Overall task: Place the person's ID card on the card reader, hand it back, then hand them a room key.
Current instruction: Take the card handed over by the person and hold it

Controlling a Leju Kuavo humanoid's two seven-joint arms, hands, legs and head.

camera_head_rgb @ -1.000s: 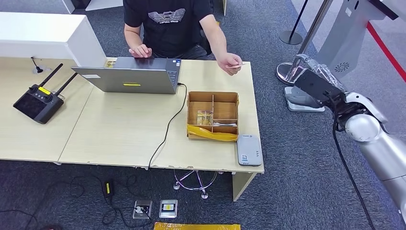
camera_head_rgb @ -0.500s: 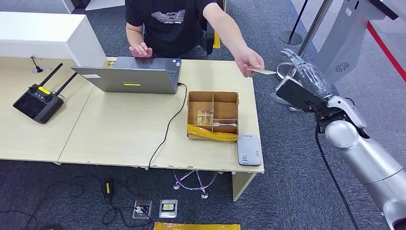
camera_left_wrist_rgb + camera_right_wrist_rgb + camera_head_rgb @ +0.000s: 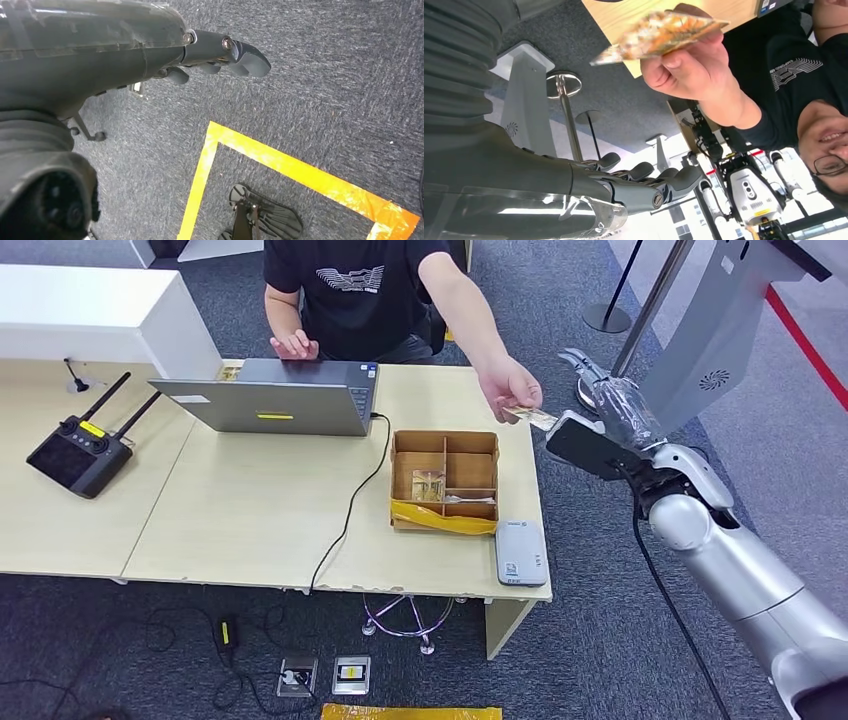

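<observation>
Presently the right hand [image 3: 598,390] was raised beside the tabletop [image 3: 250,500] edge, fingers [image 3: 644,172] spread and holding nothing. Just toward the tabletop from it, the ID card [image 3: 530,417] sat pinched in the person's hand [image 3: 510,390], long axis pointing at the robot's palm, near but not touching. The left hand [image 3: 220,55] hung over the floor, fingers loosely curled, far from the card.

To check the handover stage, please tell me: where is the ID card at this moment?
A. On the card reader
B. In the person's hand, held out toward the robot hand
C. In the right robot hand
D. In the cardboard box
B: the person's hand pinches the ID card beside the open right robot hand.
</observation>
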